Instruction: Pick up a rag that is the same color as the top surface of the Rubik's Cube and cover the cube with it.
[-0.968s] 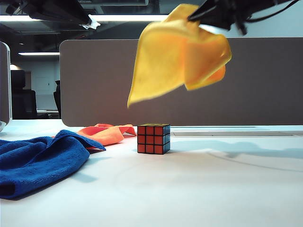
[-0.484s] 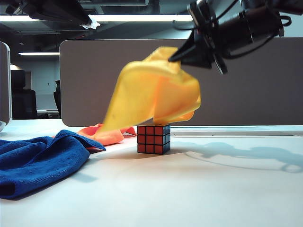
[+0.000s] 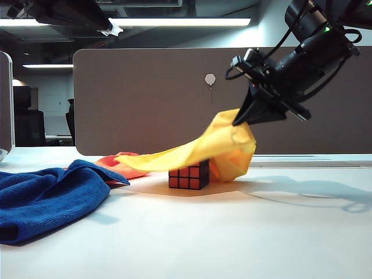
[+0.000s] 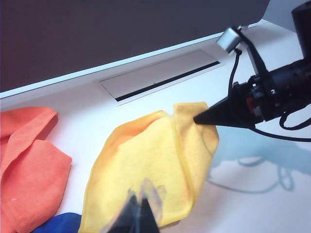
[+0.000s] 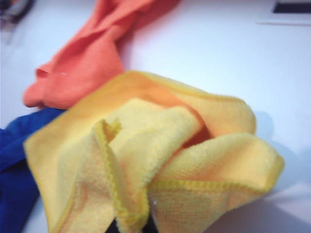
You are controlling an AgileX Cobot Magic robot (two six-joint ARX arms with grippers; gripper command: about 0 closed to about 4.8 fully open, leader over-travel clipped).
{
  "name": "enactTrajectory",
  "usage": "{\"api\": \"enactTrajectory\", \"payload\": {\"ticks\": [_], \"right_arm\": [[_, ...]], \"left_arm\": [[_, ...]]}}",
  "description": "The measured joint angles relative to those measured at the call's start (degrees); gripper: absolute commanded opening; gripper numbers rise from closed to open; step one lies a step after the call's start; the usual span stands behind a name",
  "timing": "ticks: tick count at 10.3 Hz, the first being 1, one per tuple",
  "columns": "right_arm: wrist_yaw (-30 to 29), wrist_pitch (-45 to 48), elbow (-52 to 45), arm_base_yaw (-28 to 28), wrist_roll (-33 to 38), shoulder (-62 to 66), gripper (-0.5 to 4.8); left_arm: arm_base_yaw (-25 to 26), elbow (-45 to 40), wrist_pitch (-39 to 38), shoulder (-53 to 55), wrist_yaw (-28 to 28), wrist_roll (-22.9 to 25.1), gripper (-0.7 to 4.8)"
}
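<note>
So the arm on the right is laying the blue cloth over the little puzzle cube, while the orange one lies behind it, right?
Not quite: the cloth being laid over the Rubik's Cube is the yellow rag, pinched in the right gripper. The exterior view shows it. The blue cloth lies untouched on the table, left of the cube, and the orange cloth does lie behind it.

Exterior camera sits low, almost at counter [image 3: 244, 232] level, facing across it toward grey partition [image 3: 151, 99]; Rubik's Cube [image 3: 189, 176] mid-distance, blue cloth [image 3: 46, 197] nearest.

Left wrist camera hangs high, looking down and across; left gripper [image 4: 138, 213] at frame edge, right gripper [image 4: 201, 119] in view farther off.

Right wrist camera very close above rag [image 5: 160, 160], blurred.

All three share rag and orange cloth [image 5: 82, 68].
</note>
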Motion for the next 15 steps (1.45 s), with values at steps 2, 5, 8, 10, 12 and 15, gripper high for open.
{"api": "enactTrajectory", "payload": {"ticks": [2, 5, 8, 10, 12, 15], "right_arm": [[1.0, -4.6, 0.0, 0.0, -0.1, 0.0, 1.99], [1.0, -6.3, 0.0, 0.0, -0.1, 0.0, 3.74], [0.9, -0.5, 0.0, 0.0, -0.1, -0.6, 3.73], [0.8, 5.2, 0.0, 0.0, 0.0, -3.4, 3.73], [0.8, 7.4, 0.1, 0.0, 0.1, -6.8, 3.73], [1.0, 2.7, 0.0, 0.0, 0.0, -8.6, 3.49]], "left_arm": [[0.0, 0.0, 0.0, 0.0, 0.0, 0.0, -0.05], [0.0, 0.0, 0.0, 0.0, 0.0, 0.0, -0.05], [0.0, 0.0, 0.0, 0.0, 0.0, -0.2, -0.05], [0.0, 0.0, 0.0, 0.0, 0.0, -0.2, -0.05], [0.0, 0.0, 0.0, 0.0, 0.0, -0.2, -0.05], [0.0, 0.0, 0.0, 0.0, 0.0, -0.2, -0.05]]}}
